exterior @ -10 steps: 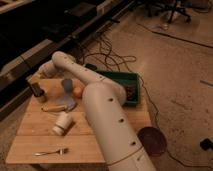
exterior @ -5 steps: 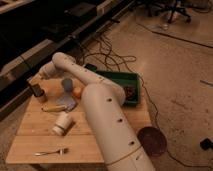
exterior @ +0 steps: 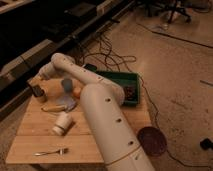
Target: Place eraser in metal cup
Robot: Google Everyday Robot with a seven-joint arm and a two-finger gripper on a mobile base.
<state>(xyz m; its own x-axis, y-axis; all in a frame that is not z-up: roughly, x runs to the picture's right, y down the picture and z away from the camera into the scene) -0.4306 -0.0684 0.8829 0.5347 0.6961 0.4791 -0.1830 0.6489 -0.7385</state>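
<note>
The metal cup is a small dark steel cylinder that stands at the far left corner of the wooden table. My white arm reaches across the table to it. My gripper is right above the cup's mouth. The eraser does not show; the gripper and the cup hide whatever lies between them.
A blue-grey cup and an orange ball stand right of the metal cup. A white canister lies on its side mid-table, with a yellowish object behind it and a fork near the front edge. A green bin sits at the back right. Cables run over the floor.
</note>
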